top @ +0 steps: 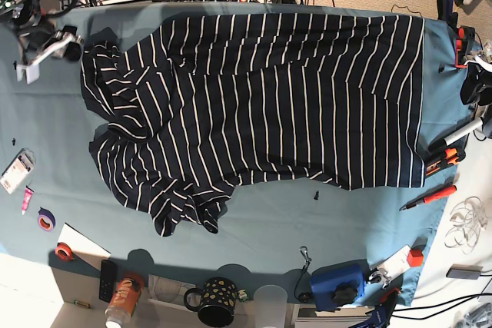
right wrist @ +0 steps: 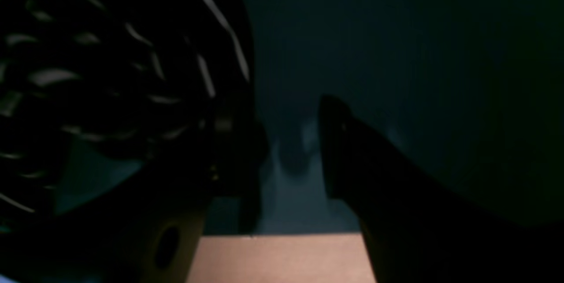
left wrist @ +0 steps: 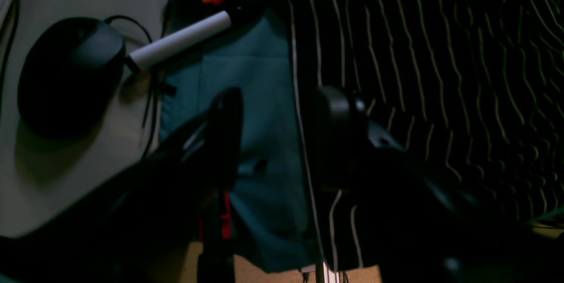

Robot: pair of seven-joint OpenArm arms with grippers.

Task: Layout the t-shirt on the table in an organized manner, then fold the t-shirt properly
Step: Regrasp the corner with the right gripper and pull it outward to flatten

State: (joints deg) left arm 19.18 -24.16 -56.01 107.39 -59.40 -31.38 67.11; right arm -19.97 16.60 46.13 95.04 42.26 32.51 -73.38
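The t-shirt (top: 269,105), dark with thin white stripes, lies spread on the teal table (top: 369,220), its left side bunched and wrinkled. In the base view my left gripper (top: 441,5) sits at the shirt's far right corner. The left wrist view shows this gripper (left wrist: 280,115) open, astride the t-shirt (left wrist: 418,53) hem, one finger (left wrist: 227,111) over the bare table (left wrist: 251,71). My right gripper (top: 46,51) hovers at the far left by the crumpled sleeve. In the right wrist view it (right wrist: 286,142) is open over the table (right wrist: 396,45), with the t-shirt (right wrist: 132,53) beside its left finger and nothing between the fingers.
Orange-handled tools (top: 446,155) and a screwdriver (top: 427,197) lie along the right edge. A black rounded object (left wrist: 70,76) and a white handle (left wrist: 180,40) sit beyond the hem. A blue device (top: 338,282), mug (top: 215,301), can (top: 123,301) and tape rolls (top: 46,219) line the front.
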